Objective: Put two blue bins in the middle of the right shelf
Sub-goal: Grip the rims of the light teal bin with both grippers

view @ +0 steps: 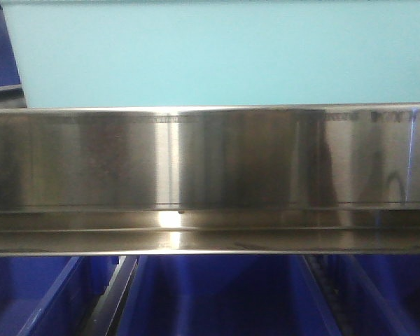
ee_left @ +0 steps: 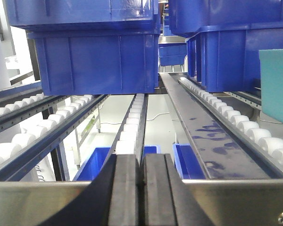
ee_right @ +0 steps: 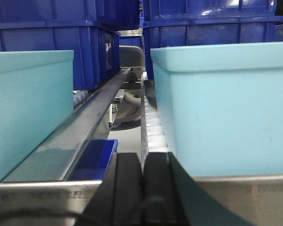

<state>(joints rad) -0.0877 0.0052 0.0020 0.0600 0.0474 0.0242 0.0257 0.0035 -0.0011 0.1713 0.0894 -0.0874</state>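
Tip: your left gripper (ee_left: pixel 141 188) and right gripper (ee_right: pixel 142 188) are pinched empty, so back straight off the front rail (view: pixel 210 161) without bumping the aqua bins (ee_right: pixel 226 117).

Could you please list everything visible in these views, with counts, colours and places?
front rail: one, shiny steel, spanning the front view.
pale blue bins: two, aqua, just behind the front rail, either side of the divider strip.
divider strip: one, grey steel, running back between the bins.
dark blue crates: at least four, royal blue, stacked further back; more below the rail.
rollers: many, white, in tracks under the crates.
left end effector: one, black, shut, empty, at the rail.
right end effector: one, black, shut, empty, facing the gap between the bins.
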